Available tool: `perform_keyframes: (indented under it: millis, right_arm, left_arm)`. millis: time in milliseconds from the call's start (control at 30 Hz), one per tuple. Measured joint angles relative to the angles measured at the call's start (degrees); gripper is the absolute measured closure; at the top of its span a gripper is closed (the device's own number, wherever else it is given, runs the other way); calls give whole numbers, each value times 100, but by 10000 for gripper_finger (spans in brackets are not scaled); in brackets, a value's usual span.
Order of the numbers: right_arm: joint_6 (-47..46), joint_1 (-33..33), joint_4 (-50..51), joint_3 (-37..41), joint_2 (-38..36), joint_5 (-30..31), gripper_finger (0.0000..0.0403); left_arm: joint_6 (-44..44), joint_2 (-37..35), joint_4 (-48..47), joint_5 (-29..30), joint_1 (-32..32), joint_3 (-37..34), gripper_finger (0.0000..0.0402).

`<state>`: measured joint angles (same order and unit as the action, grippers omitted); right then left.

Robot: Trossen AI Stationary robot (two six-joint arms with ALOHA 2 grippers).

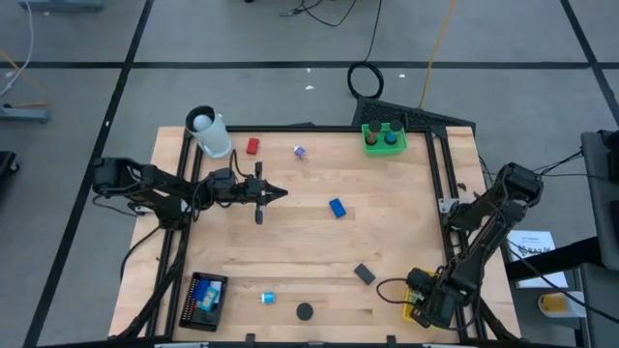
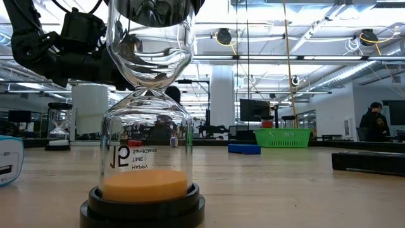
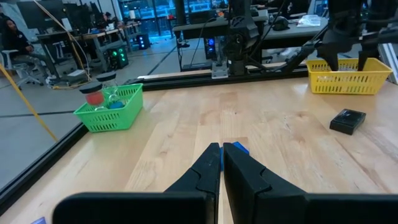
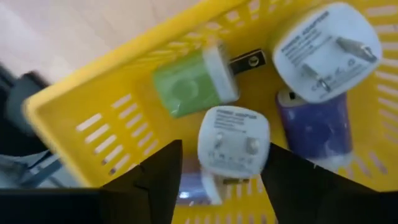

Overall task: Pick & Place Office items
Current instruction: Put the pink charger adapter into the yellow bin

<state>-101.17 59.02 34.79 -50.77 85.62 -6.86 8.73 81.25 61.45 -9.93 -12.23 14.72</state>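
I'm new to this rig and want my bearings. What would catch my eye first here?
In the low view a glass sand timer, orange sand settled in its lower bulb, stands close to the camera. At the table's near right corner, the right pincer hangs open over the yellow basket holding plug adapters, a white one between its fingers. The left pincer, shut, points across the table toward a blue block.

On the wooden bench are a blue block, a red block, a black block and a sand timer. The left end effector hovers mid-bench; the right arm reaches over the yellow tray.
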Motion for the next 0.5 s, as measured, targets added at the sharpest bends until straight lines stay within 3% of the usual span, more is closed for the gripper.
perform_keyframes:
  millis: [233,500]
  right_arm:
    - [-81,-104,166,-1,-384,-67,215]
    - [-2,-172,17,-1,-406,-135,309]
  left_arm:
    - [2,0,-2,0,0,0,376]
    - [4,0,-2,0,-2,0,376]
